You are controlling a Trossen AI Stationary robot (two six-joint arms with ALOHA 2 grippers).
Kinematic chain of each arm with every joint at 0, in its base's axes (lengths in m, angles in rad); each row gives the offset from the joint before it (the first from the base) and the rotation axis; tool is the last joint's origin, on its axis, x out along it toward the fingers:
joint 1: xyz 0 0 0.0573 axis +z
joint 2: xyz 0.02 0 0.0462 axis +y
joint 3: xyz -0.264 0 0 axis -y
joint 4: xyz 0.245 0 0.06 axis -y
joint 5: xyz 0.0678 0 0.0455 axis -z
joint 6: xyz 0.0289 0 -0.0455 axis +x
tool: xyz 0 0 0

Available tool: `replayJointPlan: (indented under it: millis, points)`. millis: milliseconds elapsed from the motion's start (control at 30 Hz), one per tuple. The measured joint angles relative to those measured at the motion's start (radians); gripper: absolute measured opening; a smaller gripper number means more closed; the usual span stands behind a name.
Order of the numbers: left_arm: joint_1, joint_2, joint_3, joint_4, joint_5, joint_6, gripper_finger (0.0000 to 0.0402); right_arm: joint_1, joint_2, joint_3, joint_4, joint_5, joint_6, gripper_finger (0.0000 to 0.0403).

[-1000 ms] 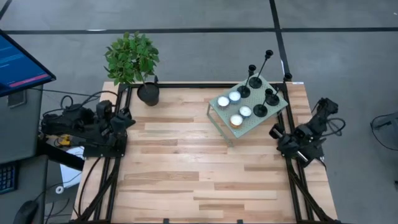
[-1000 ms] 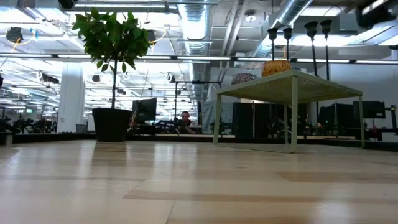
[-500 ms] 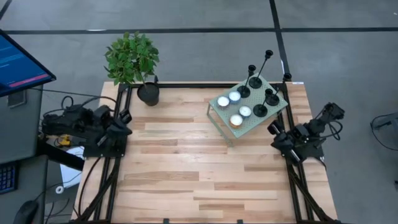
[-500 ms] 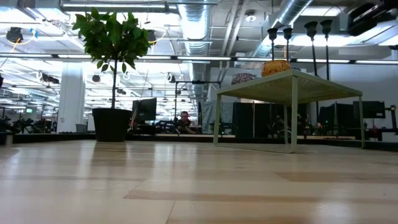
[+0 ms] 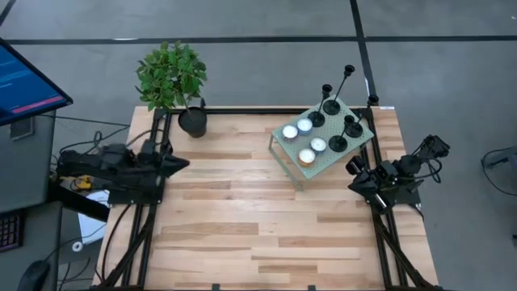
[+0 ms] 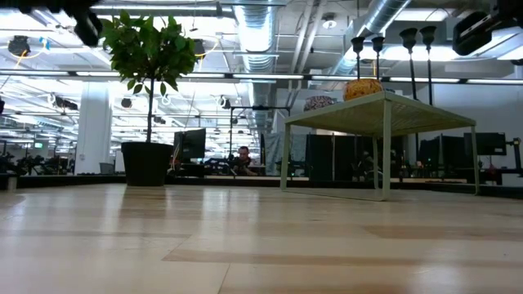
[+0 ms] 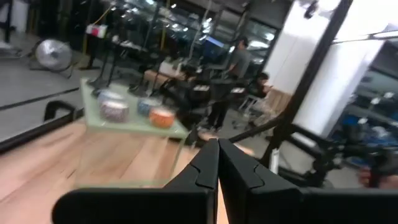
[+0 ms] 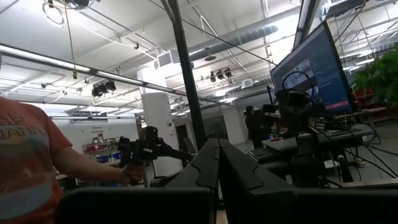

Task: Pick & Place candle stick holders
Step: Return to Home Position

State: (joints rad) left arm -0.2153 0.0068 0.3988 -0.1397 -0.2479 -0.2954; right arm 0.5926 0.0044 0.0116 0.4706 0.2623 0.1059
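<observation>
Wood-plank table (image 5: 242,210) is carrying one potted plant (image 5: 171,74) at the upper left of the high view. One pale-green shelf (image 5: 325,160) is standing at upper right.

Counts on the shelf:
- Four candle stick holders (image 5: 331,105) are standing upright, matte black, with stems of differing height. The low view is also giving four.
- Four round candles (image 5: 290,132) are sitting on the shelf's left part, just beside the holders. One is showing an orange side.

Left gripper (image 5: 184,162) is hovering over the table's left edge, centre-left of the high view, pointing right toward the middle. Its fingers are pressing together with nothing between them, and the left wrist view is showing the same.

Right gripper (image 5: 352,167) is hovering at the table's right edge, just below and right of the shelf. Its fingers are likewise pressing together, gripping nothing.

All four holders are standing well apart from the left gripper, across the table from it. They are standing near the right gripper, above and slightly left of it in the high view, and are not touching it.
</observation>
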Motion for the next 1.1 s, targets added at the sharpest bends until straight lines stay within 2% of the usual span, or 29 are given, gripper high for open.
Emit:
replayJointPlan:
  millis: [267,767,1100]
  points:
    - [0.000,-0.007,-0.098,0.021,-0.038,-0.015,0.0008,0.001,0.001,0.000,0.000,0.000,0.000,0.0000]
    - [0.000,-0.007,-0.181,0.036,-0.064,0.003,0.0008,0.001,0.001,0.000,0.000,0.000,0.000,0.0000]
    - [0.000,-0.007,-0.234,0.065,-0.169,0.000,0.0008,0.001,0.001,0.000,0.000,0.000,0.000,0.0000]
